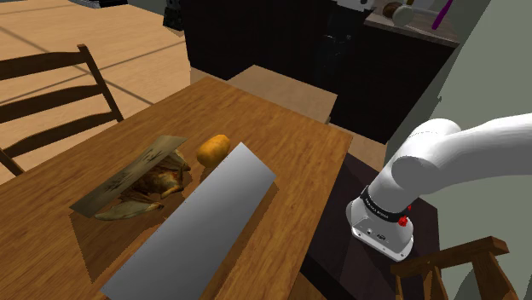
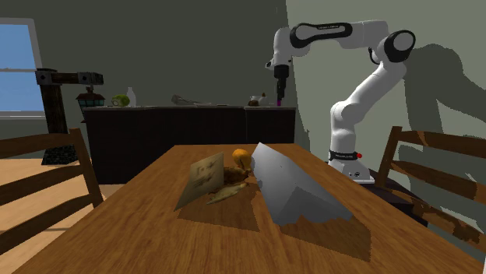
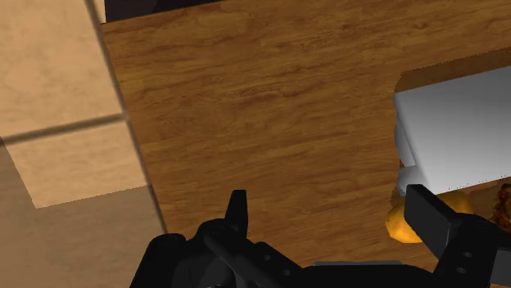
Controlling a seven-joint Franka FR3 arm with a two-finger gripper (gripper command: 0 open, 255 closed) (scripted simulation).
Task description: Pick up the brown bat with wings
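Observation:
The brown bat (image 1: 141, 183) lies on the wooden table (image 1: 281, 128), its flat tan wings (image 2: 204, 177) tilted up over a mottled body. An orange rounded object (image 1: 213, 149) sits right beside it, and a long grey slab (image 1: 200, 222) leans next to both. My gripper (image 2: 280, 96) hangs high above the table's far end, well away from the bat. In the wrist view its fingers (image 3: 432, 219) stand apart with nothing between them, so the gripper (image 3: 336, 217) is open. The orange object (image 3: 400, 227) and the slab (image 3: 454, 135) lie beside one finger.
Wooden chairs stand at the table's sides (image 1: 60, 85) (image 2: 432, 167). A dark counter (image 2: 195, 128) with small items runs behind the table. The table edge drops to a light wood floor (image 3: 57, 90) close to the gripper.

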